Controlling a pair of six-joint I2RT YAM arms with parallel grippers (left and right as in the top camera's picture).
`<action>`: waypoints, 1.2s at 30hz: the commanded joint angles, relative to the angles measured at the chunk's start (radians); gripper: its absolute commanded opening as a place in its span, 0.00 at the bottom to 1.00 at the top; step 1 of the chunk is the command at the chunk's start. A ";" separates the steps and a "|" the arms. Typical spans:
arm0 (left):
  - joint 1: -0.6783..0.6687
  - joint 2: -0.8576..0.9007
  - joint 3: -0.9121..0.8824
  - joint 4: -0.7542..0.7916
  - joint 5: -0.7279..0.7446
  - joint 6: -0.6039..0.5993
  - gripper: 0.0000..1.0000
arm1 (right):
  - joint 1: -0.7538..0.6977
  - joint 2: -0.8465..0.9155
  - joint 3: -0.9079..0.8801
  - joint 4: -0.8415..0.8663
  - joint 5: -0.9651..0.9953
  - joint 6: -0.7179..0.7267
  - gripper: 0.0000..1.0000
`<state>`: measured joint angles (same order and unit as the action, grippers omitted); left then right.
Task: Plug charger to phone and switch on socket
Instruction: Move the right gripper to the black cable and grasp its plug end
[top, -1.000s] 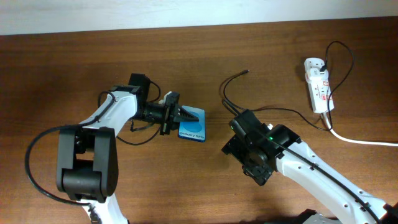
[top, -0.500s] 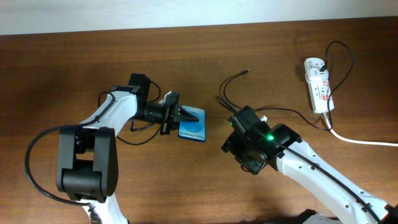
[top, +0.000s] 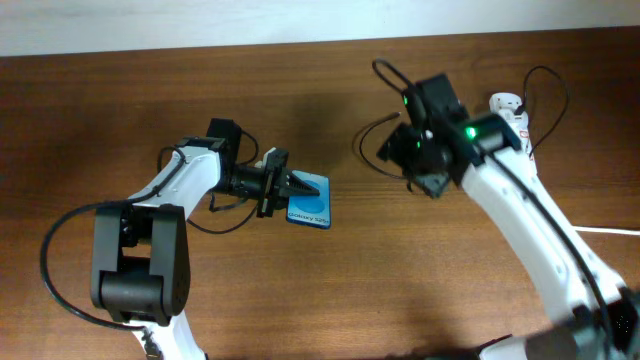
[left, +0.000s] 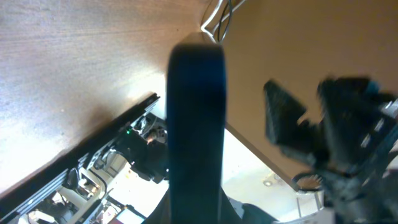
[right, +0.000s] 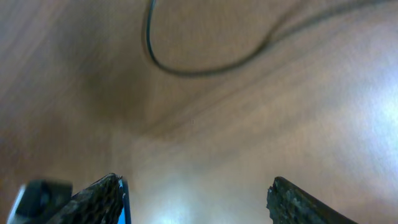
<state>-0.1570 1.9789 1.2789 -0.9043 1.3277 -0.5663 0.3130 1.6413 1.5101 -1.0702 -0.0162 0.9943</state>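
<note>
Overhead, the left fingers pinch the phone; only the right wrist view shows the right fingers spread, the charger cable beyond them on the table.

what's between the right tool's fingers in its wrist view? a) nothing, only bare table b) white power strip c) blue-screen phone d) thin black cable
a: the right tool is open over bare brown wooden table, with the thin black charger cable lying beyond its fingertips.

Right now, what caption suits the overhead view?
Left pincer grips the phone; right pincer hovers open above the charger, near the socket.
</note>
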 joint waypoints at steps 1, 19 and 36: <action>-0.002 -0.001 0.001 -0.002 0.037 0.019 0.00 | -0.041 0.165 0.093 0.082 0.036 -0.045 0.78; -0.002 -0.001 0.001 -0.011 0.003 0.018 0.00 | -0.080 0.651 0.100 0.748 -0.047 0.178 0.26; 0.005 -0.001 0.001 0.163 0.197 0.138 0.00 | -0.354 0.158 0.100 0.123 -0.662 -0.684 0.04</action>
<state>-0.1566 1.9789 1.2774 -0.8398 1.3422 -0.5110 -0.0353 1.9827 1.6051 -0.8104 -0.5999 0.5663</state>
